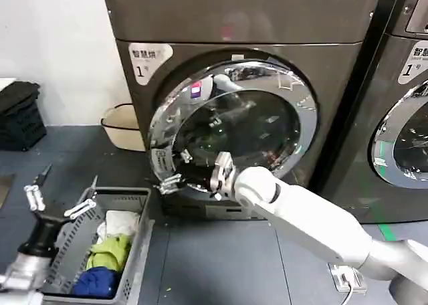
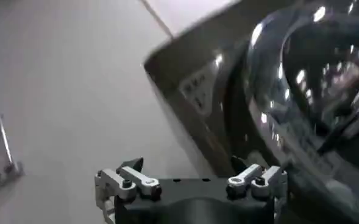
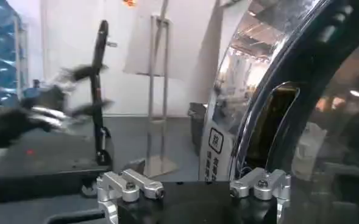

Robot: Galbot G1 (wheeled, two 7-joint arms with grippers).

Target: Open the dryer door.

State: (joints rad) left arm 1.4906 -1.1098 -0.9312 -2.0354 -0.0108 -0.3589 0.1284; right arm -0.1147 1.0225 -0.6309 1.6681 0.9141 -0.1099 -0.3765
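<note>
Head view, from the left: the left tool [image 1: 63,194], its fingers spread apart, hangs over the near-left corner of a grey basket [image 1: 137,248] of clothes on the floor. Right of it stands the dryer [image 1: 241,24], and its dryer door [image 1: 234,128] is swung partly out from the front, hinged at the right. The right tool [image 1: 172,173], jaws apart, reaches in at the door's lower-left chrome rim. A second machine [image 1: 401,118] stands at the far right.
</note>
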